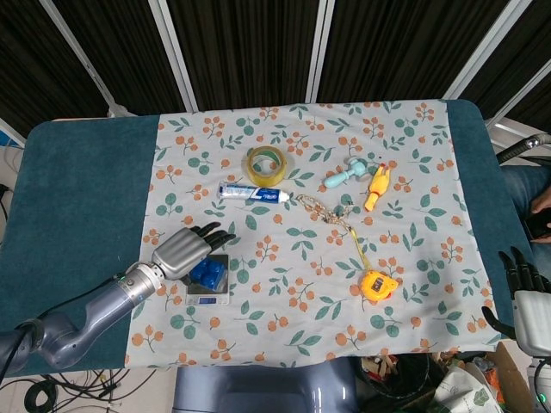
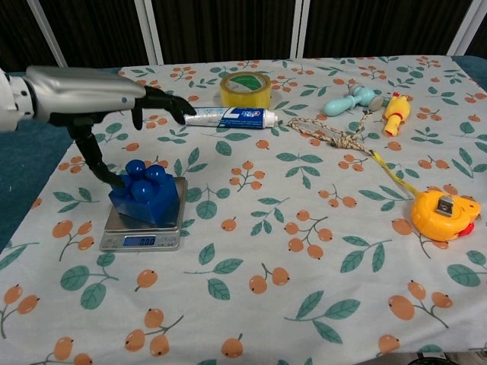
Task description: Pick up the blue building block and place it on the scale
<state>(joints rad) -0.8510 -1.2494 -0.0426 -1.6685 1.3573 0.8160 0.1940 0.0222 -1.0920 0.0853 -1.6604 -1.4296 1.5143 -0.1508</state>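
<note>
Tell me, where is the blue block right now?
The blue block sits on the scale at the table's left side in the chest view, below the left hand, near the toothpaste.

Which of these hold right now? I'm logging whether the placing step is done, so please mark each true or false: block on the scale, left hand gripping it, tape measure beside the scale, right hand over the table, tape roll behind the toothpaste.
1. The blue building block sits on the scale. True.
2. The left hand grips the block. False: its fingers are spread above it; only the thumb reaches down beside the block.
3. The yellow tape measure lies beside the scale. False: it lies far across the cloth, on the other side.
4. The right hand hovers over the table. False: it is off the table's edge.
5. The tape roll lies behind the toothpaste tube. True.
</note>
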